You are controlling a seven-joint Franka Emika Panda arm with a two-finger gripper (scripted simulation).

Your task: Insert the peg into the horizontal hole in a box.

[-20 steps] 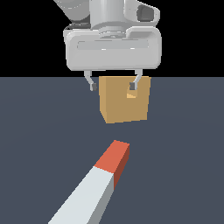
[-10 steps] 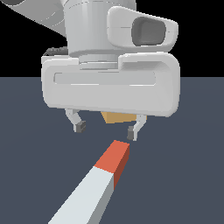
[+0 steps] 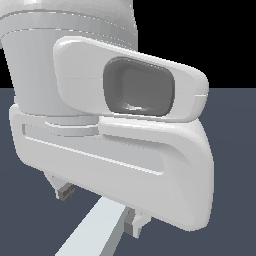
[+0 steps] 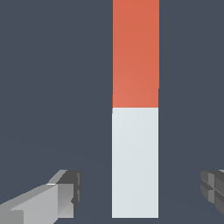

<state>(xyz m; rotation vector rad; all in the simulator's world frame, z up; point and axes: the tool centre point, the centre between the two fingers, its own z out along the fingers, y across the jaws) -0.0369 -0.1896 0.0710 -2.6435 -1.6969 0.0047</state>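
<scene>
My white gripper [image 3: 100, 207] fills most of the exterior view and hangs low over the peg [image 3: 95, 231], of which only the pale grey-white part shows there. In the wrist view the peg [image 4: 135, 131] lies on the dark floor, red-orange end on one half and white on the other. The gripper [image 4: 140, 192] is open and straddles the white part. One finger [image 4: 61, 194] stands well off one side of the bar, the other finger [image 4: 214, 188] off the opposite side, neither touching it. The box and its hole are hidden behind the hand.
Dark blue-grey floor [image 4: 52, 87] surrounds the peg in both views. The hand's body [image 3: 115, 150] blocks the far part of the scene in the exterior view.
The gripper has come down and toward the camera over the peg. It now hides the box and the peg's red end, both visible a second ago. The peg has not moved.
</scene>
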